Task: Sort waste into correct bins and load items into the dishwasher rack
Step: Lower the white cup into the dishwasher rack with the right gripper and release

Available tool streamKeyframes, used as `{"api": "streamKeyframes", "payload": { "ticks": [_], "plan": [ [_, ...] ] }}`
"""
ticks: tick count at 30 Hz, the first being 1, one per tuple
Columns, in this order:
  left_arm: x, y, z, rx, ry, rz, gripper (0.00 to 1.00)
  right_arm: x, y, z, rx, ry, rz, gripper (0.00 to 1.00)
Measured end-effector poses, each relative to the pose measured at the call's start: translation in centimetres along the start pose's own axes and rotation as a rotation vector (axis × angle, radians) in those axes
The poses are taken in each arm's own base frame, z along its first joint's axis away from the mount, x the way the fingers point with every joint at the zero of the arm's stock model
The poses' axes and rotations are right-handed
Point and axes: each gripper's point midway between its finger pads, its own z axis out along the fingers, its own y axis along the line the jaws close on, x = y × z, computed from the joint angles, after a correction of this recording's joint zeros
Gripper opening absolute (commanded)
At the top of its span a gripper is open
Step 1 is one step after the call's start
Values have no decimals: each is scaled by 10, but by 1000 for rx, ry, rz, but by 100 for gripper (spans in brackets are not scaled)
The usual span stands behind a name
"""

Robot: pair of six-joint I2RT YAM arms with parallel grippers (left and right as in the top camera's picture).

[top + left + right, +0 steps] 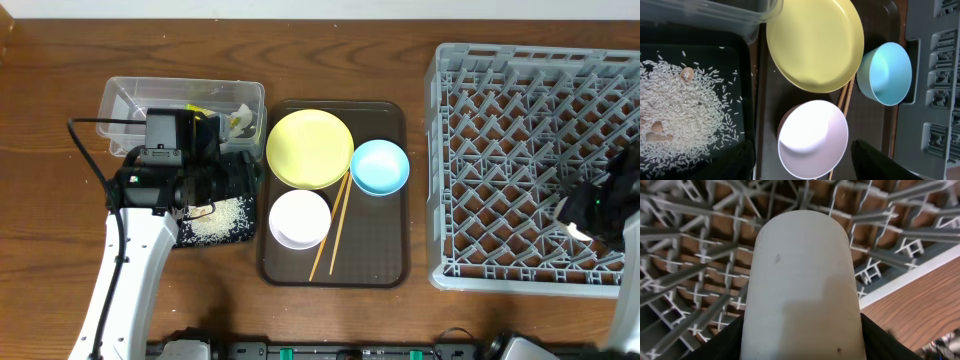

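Right gripper (802, 347) is clamped on the small pale cup (800, 280) over the near right corner of the dishwasher rack (500, 120). The cup's long axis runs straight out from the jaws toward the lattice, so that arm looks like the obvious one to set it down. Left gripper (238, 178) hovers way off left over the black tray (705, 37), jaws apart and empty, with the white bowl (299, 218) just to its right.

Overhead looks straight down; both wrist views look down close, sharing its rack (530, 150).
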Motion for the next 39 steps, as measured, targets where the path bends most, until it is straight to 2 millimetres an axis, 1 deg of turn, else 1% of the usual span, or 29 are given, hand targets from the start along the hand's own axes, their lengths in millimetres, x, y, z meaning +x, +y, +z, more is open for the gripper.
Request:
{"api": "streamKeyframes", "payload": {
  "ticks": [1,3,6,8,9,12,13,15,16,21,27,31,39],
  "plan": [
    [0,0,0,-1,0,0,65,1,0,5,1,20,0,8],
    [0,0,0,-2,-1,2,65,2,2,14,-1,62,1,13],
    [0,1,0,-3,-1,2,65,6,3,21,-1,104,7,47],
    [0,1,0,-6,-2,2,65,6,3,25,3,115,11,59],
    [0,1,0,-6,-2,2,65,5,4,28,4,124,16,62],
    [0,2,0,-9,-1,1,65,2,7,33,-11,123,18,60],
    [0,2,0,-10,0,1,65,2,8,33,-15,124,18,56],
    [0,2,0,-10,1,1,65,2,8,33,-17,124,17,43],
    [1,2,0,-10,1,0,65,2,7,33,-15,124,17,40],
    [1,2,0,-10,3,0,65,1,8,32,-38,123,32,41],
    [2,3,0,-13,8,-2,65,4,11,31,-62,136,38,41],
    [2,3,0,-15,9,-3,65,7,17,29,-97,149,33,46],
    [3,3,0,-16,10,-3,65,10,21,27,-123,163,31,45]
  ]
}}
